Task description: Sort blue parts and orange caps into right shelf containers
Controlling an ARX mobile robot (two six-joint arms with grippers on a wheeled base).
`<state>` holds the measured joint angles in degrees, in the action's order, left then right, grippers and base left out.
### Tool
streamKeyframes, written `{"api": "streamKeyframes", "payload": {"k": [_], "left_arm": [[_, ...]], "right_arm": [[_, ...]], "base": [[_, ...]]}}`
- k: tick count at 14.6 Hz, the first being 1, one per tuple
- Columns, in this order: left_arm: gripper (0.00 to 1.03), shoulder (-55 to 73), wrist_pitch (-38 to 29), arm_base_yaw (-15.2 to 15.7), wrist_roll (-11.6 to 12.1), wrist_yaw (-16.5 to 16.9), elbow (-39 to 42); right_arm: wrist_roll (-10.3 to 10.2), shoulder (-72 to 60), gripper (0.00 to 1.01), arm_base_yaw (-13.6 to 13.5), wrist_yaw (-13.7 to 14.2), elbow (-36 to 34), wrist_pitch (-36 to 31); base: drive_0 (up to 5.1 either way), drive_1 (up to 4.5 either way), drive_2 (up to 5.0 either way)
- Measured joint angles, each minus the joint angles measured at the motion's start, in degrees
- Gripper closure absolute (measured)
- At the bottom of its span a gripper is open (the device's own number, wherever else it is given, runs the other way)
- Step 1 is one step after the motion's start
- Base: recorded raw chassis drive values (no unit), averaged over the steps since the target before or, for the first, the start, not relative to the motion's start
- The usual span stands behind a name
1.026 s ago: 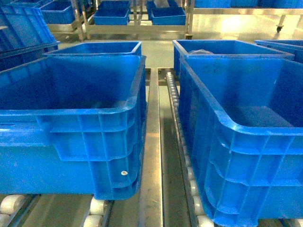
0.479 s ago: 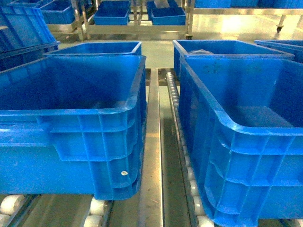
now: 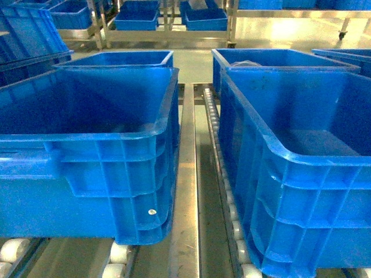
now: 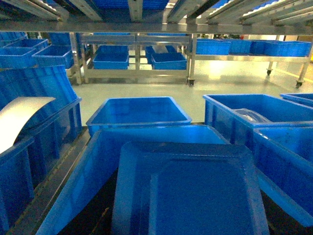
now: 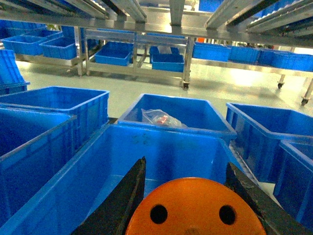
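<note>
An orange cap (image 5: pixel 194 208) is sitting clamped between the two dark fingers (image 5: pixel 128 196) of the right claw (image 5: pixel 188 200), filling the bottom of the right wrist view with its round face and two small dark holes turned toward the camera. The claw is hovering above the open mouth of a deep blue bin (image 5: pixel 73 181), one of the right shelf containers, whose bare floor is showing beneath the cap. Just behind that bin another blue bin (image 5: pixel 205 128) is holding a crumpled clear plastic bag (image 5: pixel 160 118) with something reddish inside. More blue bins are standing on either side, and beyond them a pale floor (image 5: pixel 230 83) is stretching to metal racks (image 5: pixel 185 63) loaded with shallow blue trays.

In the left wrist view a flat blue piece (image 4: pixel 188 188), rounded at its corners, is covering the lower middle of the picture over a blue bin (image 4: pixel 88 166); the left claw's dark fingers are showing on both sides of it, held apart by the piece. A curved white sheet (image 4: pixel 19 117) is lying over the bins at the far left.

In the head view two large blue bins (image 3: pixel 93 145) (image 3: pixel 301 168) are resting side by side on a roller conveyor (image 3: pixel 217 145), apart from each other, with a metal rail (image 3: pixel 186 174) running between them; neither claw is appearing there
</note>
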<state>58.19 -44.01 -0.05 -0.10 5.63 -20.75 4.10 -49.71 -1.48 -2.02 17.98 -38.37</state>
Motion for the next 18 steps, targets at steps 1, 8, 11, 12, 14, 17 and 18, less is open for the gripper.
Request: {"api": "streamKeyframes", "payload": {"k": [1,8,11,12,14,17,18], "left_arm": [[0.59,6.54,-0.72,-0.02,-0.04,0.46,-4.13],[0.22,28.61,-4.55,0.63,-1.25,0.85,-16.28],[0.05,18.47,-3.74,-1.44,-0.74,2.86,-10.21],[0.05,15.10,-3.17,-1.95,-1.05,2.91,-8.11],[0.05,9.57,-3.26,-2.12,-2.69,2.64,-4.87],[0.05,9.92,-2.32,-2.19,-2.89,2.03,-4.90],[0.09,9.49,0.15,-2.84,-2.43,-0.20,-5.07]], "right_arm": [[-0.22,-8.00,0.58,0.07,-0.17,3.96,-2.62],[-3.17,-28.87,0.03,-0.02,-0.39,15.72,-3.74],[-3.65,-17.09,0.03,-0.02,-1.92,10.69,-3.43],[-3.65,-13.09,0.03,-0.09,-1.88,8.37,-3.06],[-2.89,0.28,0.03,-2.27,-0.81,-0.42,0.68],[-2.84,1.57,0.03,-2.60,-0.46,-0.59,0.81],[-3.02,2.08,0.06,-2.73,0.94,0.13,3.65]], "base": [[0.0,0.00,0.0],[0.0,0.00,0.0],[0.0,0.00,0.0],[0.0,0.00,0.0],[0.0,0.00,0.0],[0.0,0.00,0.0],[0.0,0.00,0.0]]}}
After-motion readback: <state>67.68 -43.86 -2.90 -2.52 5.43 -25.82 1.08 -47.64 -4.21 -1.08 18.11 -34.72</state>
